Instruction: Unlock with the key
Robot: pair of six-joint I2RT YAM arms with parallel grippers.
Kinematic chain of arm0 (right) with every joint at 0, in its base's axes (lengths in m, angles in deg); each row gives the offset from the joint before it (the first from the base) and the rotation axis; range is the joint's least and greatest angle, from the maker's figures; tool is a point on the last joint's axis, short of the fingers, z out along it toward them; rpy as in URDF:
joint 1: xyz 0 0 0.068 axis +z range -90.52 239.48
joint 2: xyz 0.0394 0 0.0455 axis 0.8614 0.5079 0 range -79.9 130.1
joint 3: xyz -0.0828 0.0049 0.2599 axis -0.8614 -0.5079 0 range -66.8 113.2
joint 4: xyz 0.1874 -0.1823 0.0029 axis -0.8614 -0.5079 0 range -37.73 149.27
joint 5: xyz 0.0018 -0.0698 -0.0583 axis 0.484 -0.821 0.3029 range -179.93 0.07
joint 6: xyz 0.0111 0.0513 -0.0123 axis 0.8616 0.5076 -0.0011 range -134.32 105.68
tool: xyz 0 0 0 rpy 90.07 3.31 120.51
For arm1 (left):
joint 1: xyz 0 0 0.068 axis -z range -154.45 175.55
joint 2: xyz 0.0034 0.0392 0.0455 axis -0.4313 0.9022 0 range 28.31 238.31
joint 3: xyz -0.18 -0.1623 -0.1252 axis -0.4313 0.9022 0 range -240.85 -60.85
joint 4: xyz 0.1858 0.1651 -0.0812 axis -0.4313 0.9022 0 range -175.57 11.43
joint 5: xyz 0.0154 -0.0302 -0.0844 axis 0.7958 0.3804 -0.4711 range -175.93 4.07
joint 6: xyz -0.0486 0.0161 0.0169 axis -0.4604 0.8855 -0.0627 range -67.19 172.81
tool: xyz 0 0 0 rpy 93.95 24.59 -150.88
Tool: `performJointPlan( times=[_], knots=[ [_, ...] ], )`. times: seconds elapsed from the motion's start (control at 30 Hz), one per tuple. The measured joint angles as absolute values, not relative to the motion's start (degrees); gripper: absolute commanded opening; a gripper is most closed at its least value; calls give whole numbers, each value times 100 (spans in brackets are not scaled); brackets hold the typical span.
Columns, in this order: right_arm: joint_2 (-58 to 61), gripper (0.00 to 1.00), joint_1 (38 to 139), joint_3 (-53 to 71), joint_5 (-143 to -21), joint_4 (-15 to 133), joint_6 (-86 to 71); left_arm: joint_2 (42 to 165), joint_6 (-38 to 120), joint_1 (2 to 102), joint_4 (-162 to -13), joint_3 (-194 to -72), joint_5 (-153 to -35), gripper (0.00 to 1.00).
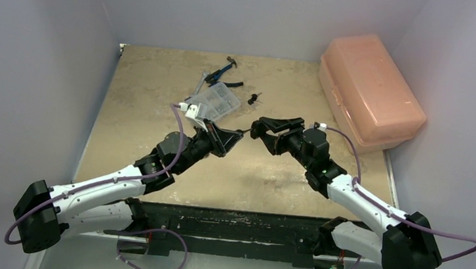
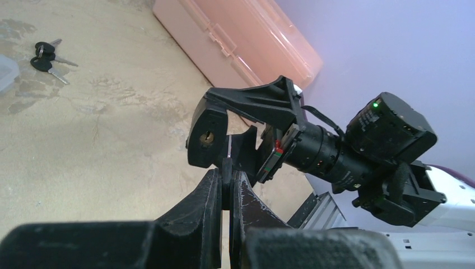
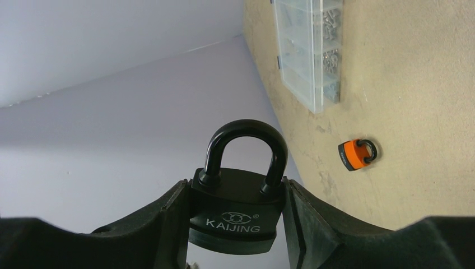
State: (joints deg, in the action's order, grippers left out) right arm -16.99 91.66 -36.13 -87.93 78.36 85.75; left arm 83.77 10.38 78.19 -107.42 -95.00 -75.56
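Observation:
My right gripper (image 1: pixel 261 129) is shut on a black padlock (image 3: pixel 238 210) marked KAIJING and holds it above the table. Its shackle (image 3: pixel 246 145) is closed. My left gripper (image 1: pixel 230 138) is shut on the black head of a key (image 2: pixel 227 168). In the left wrist view the padlock (image 2: pixel 204 143) faces me with its brass keyhole (image 2: pixel 207 136) showing. The key's thin blade (image 2: pixel 229 147) points up just right of the keyhole, beside the lock body and not in the hole.
A pink plastic case (image 1: pixel 370 88) sits at the back right. A clear parts organiser (image 1: pixel 215 103), blue pliers (image 1: pixel 222 75) and spare keys (image 1: pixel 254 98) lie at the back centre. A small orange padlock (image 3: pixel 357 153) lies on the table.

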Motion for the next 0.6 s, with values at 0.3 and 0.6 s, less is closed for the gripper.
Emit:
performJointPlan(
  times=[0.3,0.6],
  knots=[
    [-1743,0,9166,-3562,-8885,7596,8661,8600,1042,7819,-10873,-9465,-7409,0],
    [-1740,0,9166,-3562,-8889,7598,8663,8900,1040,7824,-11004,-9465,-7300,0]
  ],
)
